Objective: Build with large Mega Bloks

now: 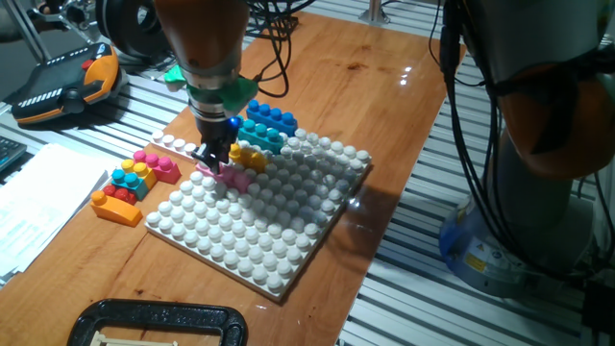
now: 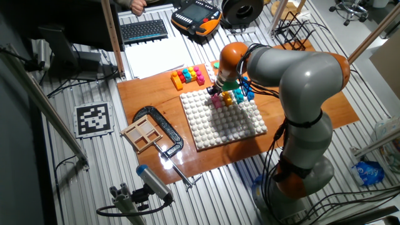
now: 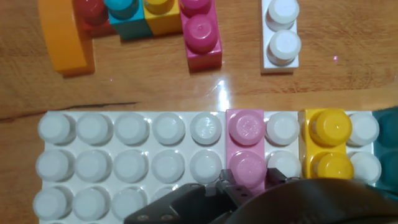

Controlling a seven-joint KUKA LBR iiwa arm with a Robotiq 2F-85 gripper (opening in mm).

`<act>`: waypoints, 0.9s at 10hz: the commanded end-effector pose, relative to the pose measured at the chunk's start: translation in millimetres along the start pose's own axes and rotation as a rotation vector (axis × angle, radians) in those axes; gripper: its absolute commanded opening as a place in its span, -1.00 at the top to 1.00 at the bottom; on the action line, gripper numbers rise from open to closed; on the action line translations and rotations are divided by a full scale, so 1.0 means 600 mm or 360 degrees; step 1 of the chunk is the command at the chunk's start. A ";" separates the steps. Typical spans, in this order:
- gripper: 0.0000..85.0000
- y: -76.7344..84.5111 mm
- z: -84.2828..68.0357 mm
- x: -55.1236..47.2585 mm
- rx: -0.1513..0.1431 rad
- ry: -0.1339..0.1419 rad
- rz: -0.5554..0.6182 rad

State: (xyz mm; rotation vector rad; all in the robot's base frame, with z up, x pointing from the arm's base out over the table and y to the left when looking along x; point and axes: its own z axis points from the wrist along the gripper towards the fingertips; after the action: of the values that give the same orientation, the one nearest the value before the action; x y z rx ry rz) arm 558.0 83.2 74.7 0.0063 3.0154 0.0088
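Pink brick point(image 3: 246, 148) down on the white baseplate point(image 3: 112, 155) at its edge, 1 stud row away from the yellow brick point(image 3: 328, 146). Gripper point(image 1: 216, 157) right over it, closed on it.

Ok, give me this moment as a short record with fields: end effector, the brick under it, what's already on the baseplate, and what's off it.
end effector: low over the baseplate edge, at the pink brick; closed on it
pink brick: on the white baseplate, at its edge
neighbour: yellow brick, one stud column away
also on baseplate: cyan brick and dark blue brick
off baseplate: mixed brick cluster on the wood
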 end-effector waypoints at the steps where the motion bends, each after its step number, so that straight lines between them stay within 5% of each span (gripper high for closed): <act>1: 0.20 -0.003 0.000 -0.004 0.0006 0.0002 -0.0015; 3: 1.00 -0.011 0.000 -0.011 0.0001 0.0012 -0.0058; 9: 1.00 -0.026 -0.010 -0.043 -0.0007 0.0029 -0.0106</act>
State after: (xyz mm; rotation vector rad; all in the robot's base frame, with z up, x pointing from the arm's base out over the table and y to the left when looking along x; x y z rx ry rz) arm 583.1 66.4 83.4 -0.0894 3.0365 0.0097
